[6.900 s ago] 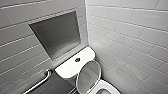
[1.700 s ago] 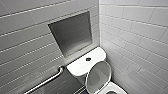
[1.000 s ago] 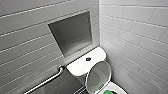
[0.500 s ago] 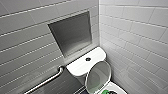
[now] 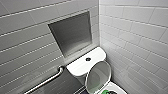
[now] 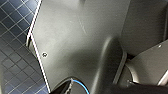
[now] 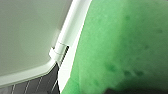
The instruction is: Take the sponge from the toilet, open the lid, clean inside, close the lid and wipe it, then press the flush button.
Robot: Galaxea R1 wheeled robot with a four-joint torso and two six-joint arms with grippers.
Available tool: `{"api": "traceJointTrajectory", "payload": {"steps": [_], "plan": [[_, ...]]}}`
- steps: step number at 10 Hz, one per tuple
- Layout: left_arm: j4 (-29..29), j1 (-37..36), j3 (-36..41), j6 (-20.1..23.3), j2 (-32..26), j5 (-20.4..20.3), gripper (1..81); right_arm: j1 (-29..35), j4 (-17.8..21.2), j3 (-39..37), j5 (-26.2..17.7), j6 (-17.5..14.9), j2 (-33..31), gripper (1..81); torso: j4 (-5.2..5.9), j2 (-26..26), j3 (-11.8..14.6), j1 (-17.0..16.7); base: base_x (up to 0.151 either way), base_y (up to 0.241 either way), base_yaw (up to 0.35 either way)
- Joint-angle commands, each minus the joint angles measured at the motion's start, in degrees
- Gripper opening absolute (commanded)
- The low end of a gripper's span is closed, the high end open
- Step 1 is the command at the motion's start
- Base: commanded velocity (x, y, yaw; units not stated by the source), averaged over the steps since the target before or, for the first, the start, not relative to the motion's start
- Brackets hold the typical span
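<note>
Green sponge [image 7: 125, 45] sits at the toilet [image 5: 85, 66] bowl rim, six o'clock, below the raised lid [image 5: 98, 76], apparently placed for cleaning inside; whether the jaws grip cannot be told.

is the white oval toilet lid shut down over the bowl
No, the white glossy oval lid stands raised with its greyish inner face showing.

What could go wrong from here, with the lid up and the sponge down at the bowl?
1. The lid stands raised and tilted; a nudge might drop it.
2. The sponge sits at the head view's bottom edge, so contact is hard to check.
3. In the right wrist view it lies close to the lid's rim and may snag.
</note>
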Motion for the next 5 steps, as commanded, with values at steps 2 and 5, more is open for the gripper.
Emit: {"api": "traceJointTrajectory", "payload": {"steps": [2, 5], "plan": [[0.2, -0.2, -0.2, 0.5, 0.0, 4.0, 81.1, 1.3, -1.0, 25.9, -1.5, 0.0, -11.6, 1.0, 0.0, 0.0, 0.0, 0.0, 0.0, 0.0, 0.0], [0.2, -0.2, -0.2, 0.5, 0.0, 4.0, 81.1, -2.3, -1.1, 26.9, -1.1, 0.0, -13.8, 1.0, 0.0, 0.0, 0.0, 0.0, 0.0, 0.0, 0.0]]}}
